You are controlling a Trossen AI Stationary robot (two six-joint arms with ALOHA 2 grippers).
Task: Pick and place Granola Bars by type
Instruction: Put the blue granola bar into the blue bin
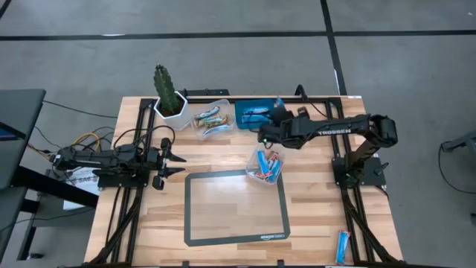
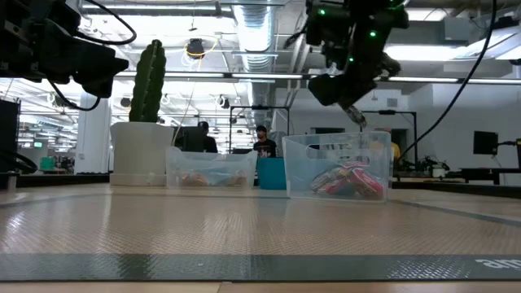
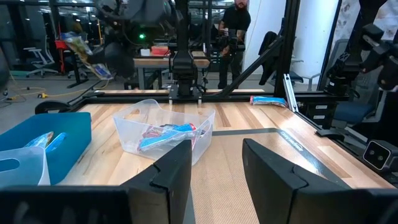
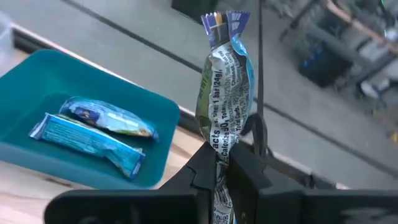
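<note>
My right hand (image 4: 219, 171) is pinched tight on a granola bar (image 4: 225, 93) in a crinkled blue and silver wrapper, which stands upright out of my fingers. In the high view this hand (image 1: 265, 135) hangs above the desk (image 1: 223, 160) near its far edge, just beside the blue bin (image 1: 253, 115) and above the gap between it and the tub that sits nearer the middle.

The blue bin (image 4: 87, 134) holds two blue-wrapped bars (image 4: 93, 134) lying side by side on its floor. Next to it along the far edge is a clear tub (image 1: 212, 119) with several tan and blue bars in it; I cannot count them. The second clear tub (image 1: 266, 165), toward the middle of the desk and touching the far right corner of the dark-framed mat (image 1: 236, 207), holds a pile of bars in red and blue wrappers (image 3: 168, 132). One more blue bar (image 1: 342, 246) lies alone by the desk's near right corner.

A potted cactus (image 1: 168, 93) in a white pot stands at the far left corner, beside the tan-bar tub.

My left hand (image 1: 172, 164) waits over the left edge of the desk, its fingers (image 3: 171, 174) partly apart with nothing between them, pointing across toward the tubs.

Beyond the desk, a person (image 3: 235, 25) stands in the room.
</note>
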